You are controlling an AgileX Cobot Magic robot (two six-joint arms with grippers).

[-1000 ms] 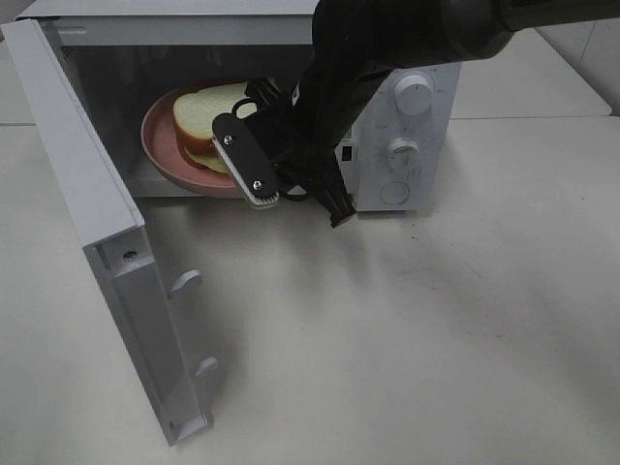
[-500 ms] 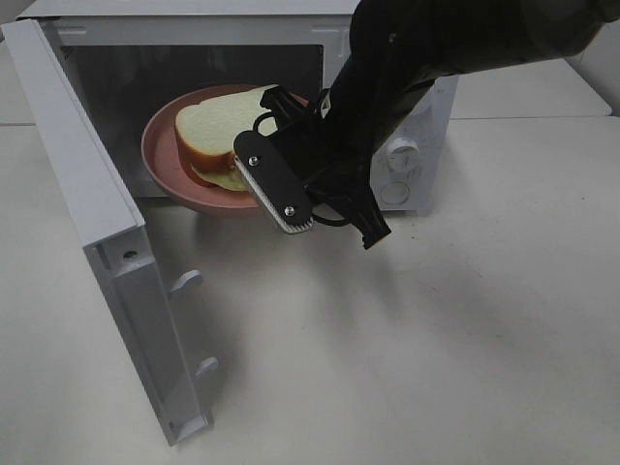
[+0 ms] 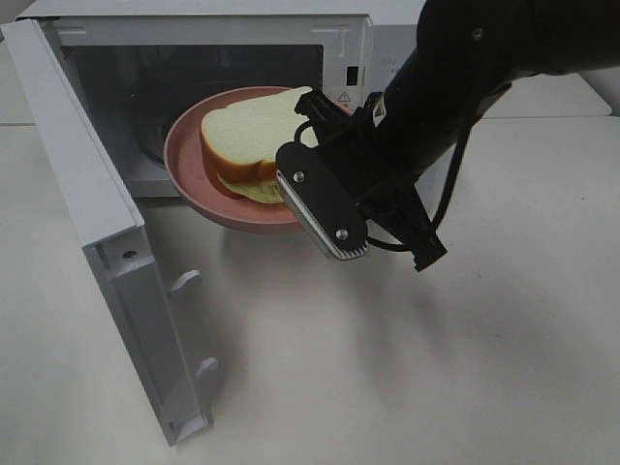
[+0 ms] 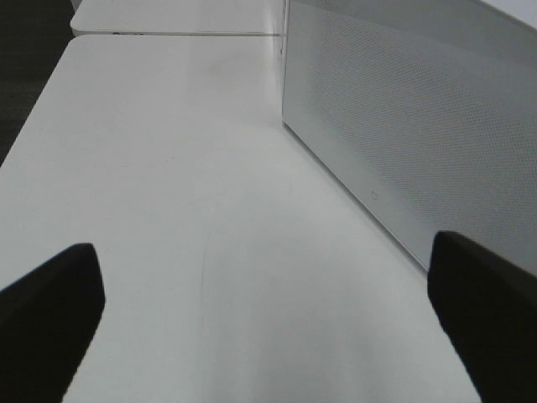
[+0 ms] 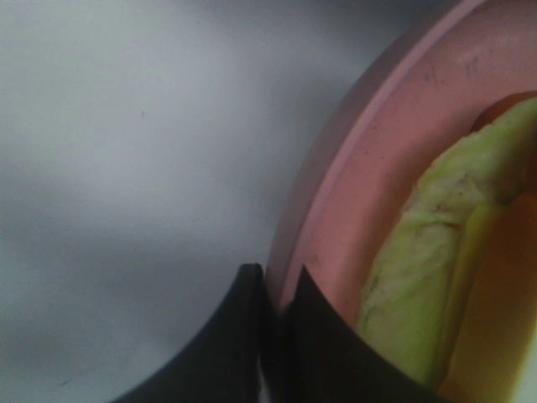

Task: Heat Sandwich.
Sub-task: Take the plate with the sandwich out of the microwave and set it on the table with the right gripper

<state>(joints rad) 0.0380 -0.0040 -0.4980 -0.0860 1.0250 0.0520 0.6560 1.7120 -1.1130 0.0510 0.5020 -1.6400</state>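
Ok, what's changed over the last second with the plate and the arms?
The right gripper, shut on the rim of the round pink plate, has pulled it and the white-bread sandwich further out of the white microwave, toward the table's front. The microwave door stays open; the left gripper stays open, empty.

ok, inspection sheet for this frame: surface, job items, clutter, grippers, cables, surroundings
Surface: white table, bare where visible.
Job's things: sandwich lies on pink plate; plate sits at the mouth of the microwave, its door swung open.
Clutter: nothing seen.
Grippers: right gripper shut on the pink plate's rim; left gripper open, holding nothing, over bare table beside the microwave.
Cables: black cable loops along the right arm.
Surroundings: second table edge behind; otherwise nothing seen.
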